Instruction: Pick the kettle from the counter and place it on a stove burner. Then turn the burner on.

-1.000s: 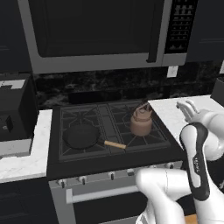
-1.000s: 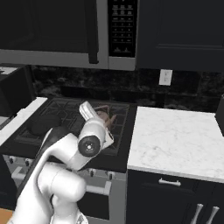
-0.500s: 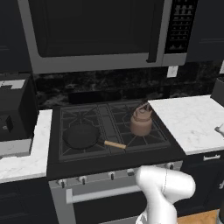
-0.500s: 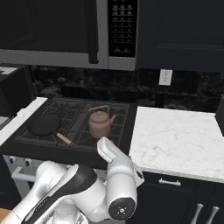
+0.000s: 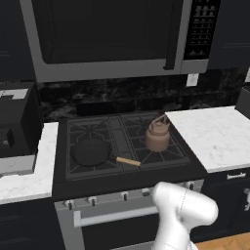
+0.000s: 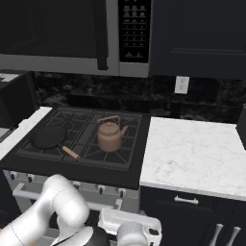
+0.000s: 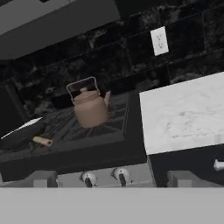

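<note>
You'll find the kettle (image 5: 157, 136) right of center in the left base view, upright on the stove burner (image 5: 155, 146), beside the frying pan (image 5: 92, 152). The counter (image 5: 218, 134) lies at right. The gripper is hard to make out, but its jaws stand spread wide, holding nothing.

The kitchen is dim, flat-lit and soft, without clear shadows or glare. Dark cabinets and backsplash swallow detail; the white marble counter (image 5: 215, 134) is the brightest surface. All views look slightly blurred and low in resolution. The hand view is tilted, its kettle (image 7: 90, 107) fuzzy-edged.
</note>
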Controlling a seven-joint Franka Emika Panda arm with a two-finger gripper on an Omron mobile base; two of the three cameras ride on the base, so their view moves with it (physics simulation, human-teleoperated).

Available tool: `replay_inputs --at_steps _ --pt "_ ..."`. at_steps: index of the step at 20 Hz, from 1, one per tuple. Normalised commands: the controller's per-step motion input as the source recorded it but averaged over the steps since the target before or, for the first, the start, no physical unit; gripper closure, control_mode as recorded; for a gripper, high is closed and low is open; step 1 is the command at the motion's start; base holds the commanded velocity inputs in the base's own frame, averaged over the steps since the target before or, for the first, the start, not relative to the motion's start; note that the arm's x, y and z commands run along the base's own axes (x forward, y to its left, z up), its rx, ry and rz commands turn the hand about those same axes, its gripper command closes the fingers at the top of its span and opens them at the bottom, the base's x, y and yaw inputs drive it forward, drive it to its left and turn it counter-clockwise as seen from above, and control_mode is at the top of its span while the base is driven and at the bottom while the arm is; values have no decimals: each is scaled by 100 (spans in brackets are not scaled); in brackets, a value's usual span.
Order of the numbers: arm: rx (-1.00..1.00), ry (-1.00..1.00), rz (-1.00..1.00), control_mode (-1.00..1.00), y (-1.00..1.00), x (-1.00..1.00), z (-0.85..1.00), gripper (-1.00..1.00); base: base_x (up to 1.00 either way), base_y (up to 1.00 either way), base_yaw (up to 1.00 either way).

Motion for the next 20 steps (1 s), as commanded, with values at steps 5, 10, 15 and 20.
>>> replay_inputs --at_steps 5,10,15,20 --pt "-35 -31 2 -100 40 1 -86 -100 0 0 0" --pt "-2 -25 -5 -100 41 30 -37 -100 0 0 0" --pt "0 -10 -1 -100 14 50 -3 -100 0 0 0" --pt "0 -2 0 -100 0 40 -4 -100 0 0 0"
